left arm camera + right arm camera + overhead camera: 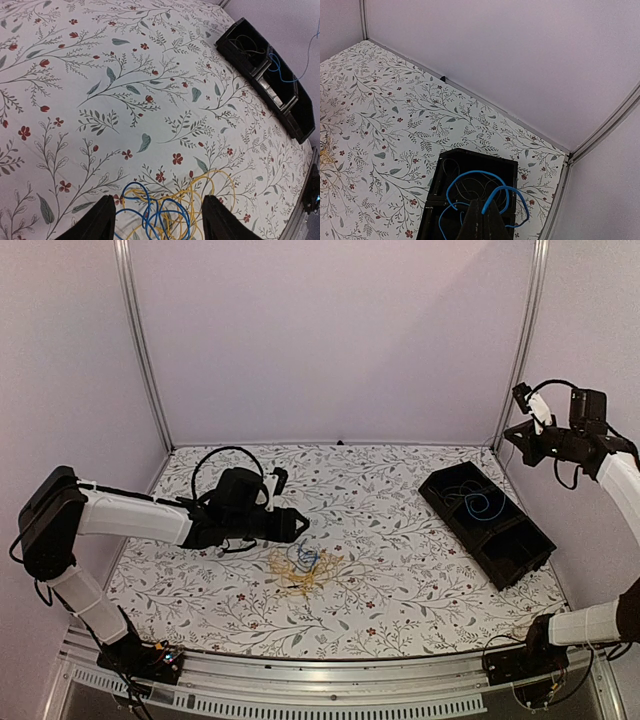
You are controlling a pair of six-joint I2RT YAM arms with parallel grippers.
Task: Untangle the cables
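Now, tangle: yellow and blue cables (303, 568) in one loose knot on the floral worktop (400, 580), mid-front, well apart from the bin.
Left gripper: (159, 201) spread, holding nothing; hovers just over the knot, loops showing between its fingers (102, 222) in the wrist view.
Right gripper: (481, 214) pressed together, looks to be pinching one blue cable (470, 176), held high over the black bin (520, 562) at right.
Blue cable: loops hang into the bin's far compartment; free of the knot.
Step in hand: judged as right putting the blue cable into the bin, left holding still over the knot.
How to do the next pick well: pick one outer loop only, a yellow one at the knot's edge reads easiest; come straight down, close on that single wire, not on the crossing.
Pull: lift slowly and away from the pile so the rest slides off.
Risk: catching blue plus yellow together drags the whole knot.
Right arm: release into the bin first, keep clear of left.
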